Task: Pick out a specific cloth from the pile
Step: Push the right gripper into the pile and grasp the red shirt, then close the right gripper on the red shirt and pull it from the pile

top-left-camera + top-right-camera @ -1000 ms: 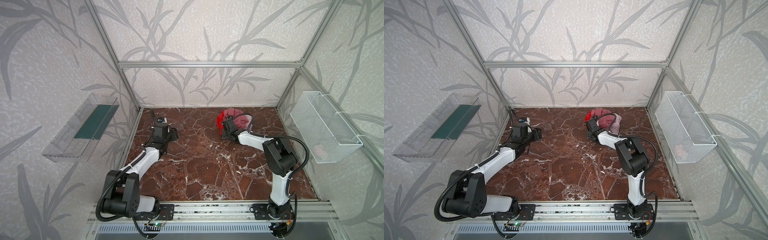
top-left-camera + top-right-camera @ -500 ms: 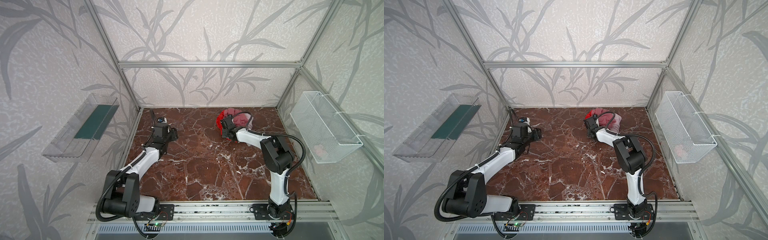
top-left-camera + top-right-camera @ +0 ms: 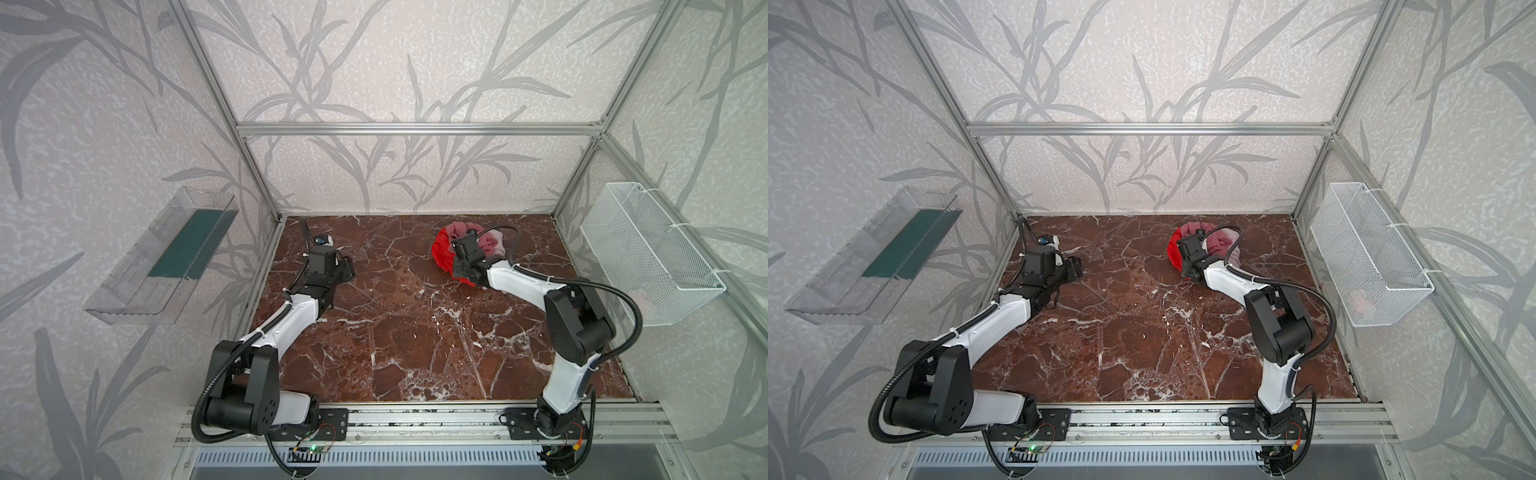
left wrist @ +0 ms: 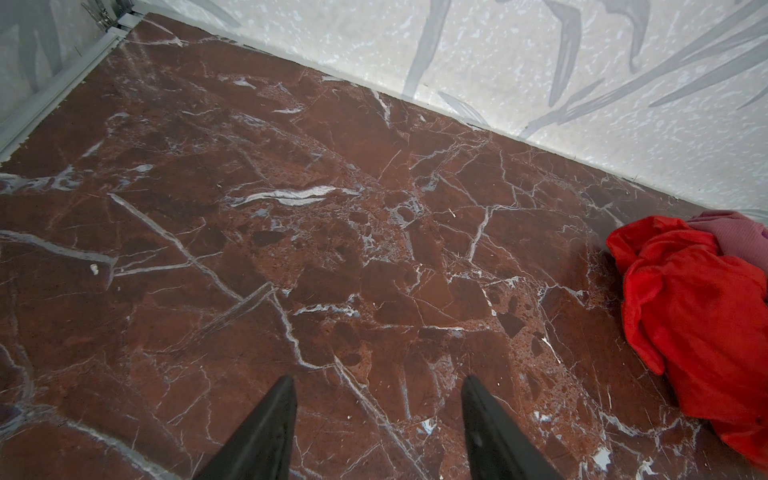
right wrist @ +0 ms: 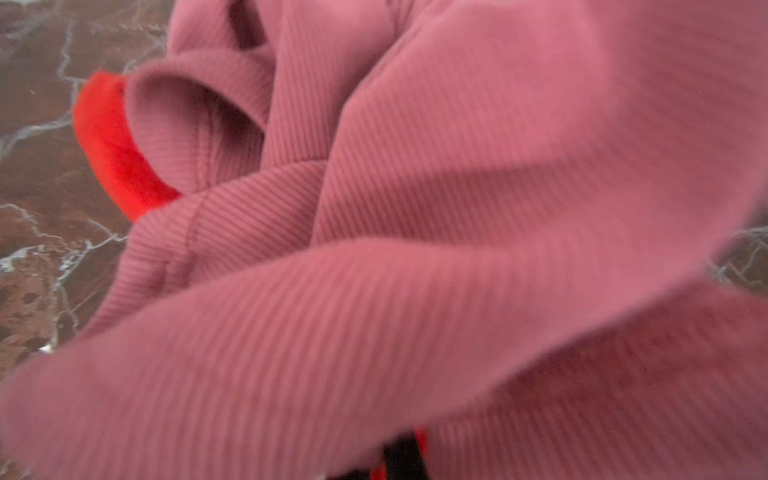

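The pile (image 3: 478, 241) lies near the back wall, right of the middle, in both top views. The cloth (image 3: 441, 251) is bright red and forms the pile's left and front edge (image 3: 1174, 251); the left wrist view shows it at its border (image 4: 698, 307). Dusty rose cloth (image 5: 457, 187) fills the right wrist view, with a red strip (image 5: 112, 145) beside it. My right gripper (image 5: 401, 461) is shut, buried under the rose folds, with red fabric showing at its dark finger. My left gripper (image 4: 379, 382) hangs open over bare marble, far left of the pile (image 3: 347, 266).
A white wire basket (image 3: 648, 257) hangs on the right wall with something pale pink (image 3: 642, 296) inside. A clear shelf tray (image 3: 166, 257) with a green pad hangs on the left wall. The back wall stands just behind the pile.
My right gripper's jaws have shut at the red edge of the pile. The left arm has not moved.
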Controlling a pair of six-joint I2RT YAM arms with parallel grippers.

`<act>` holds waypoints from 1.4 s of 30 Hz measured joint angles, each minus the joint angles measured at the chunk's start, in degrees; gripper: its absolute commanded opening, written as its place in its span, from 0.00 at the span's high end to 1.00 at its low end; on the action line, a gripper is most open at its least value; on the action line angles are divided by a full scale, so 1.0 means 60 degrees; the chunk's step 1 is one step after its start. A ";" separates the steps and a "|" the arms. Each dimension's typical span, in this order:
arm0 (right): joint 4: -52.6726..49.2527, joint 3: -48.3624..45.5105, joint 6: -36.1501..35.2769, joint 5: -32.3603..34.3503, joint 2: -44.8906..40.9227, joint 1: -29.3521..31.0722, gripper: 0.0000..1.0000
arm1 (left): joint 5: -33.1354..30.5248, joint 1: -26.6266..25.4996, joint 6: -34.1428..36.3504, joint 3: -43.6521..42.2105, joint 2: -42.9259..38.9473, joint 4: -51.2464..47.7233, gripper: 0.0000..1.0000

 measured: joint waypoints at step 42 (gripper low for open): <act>-0.0186 -0.3861 0.0240 -0.2197 -0.3599 -0.0954 0.49 | -0.0080 0.0000 0.0007 0.0127 -0.0437 -0.0448 0.40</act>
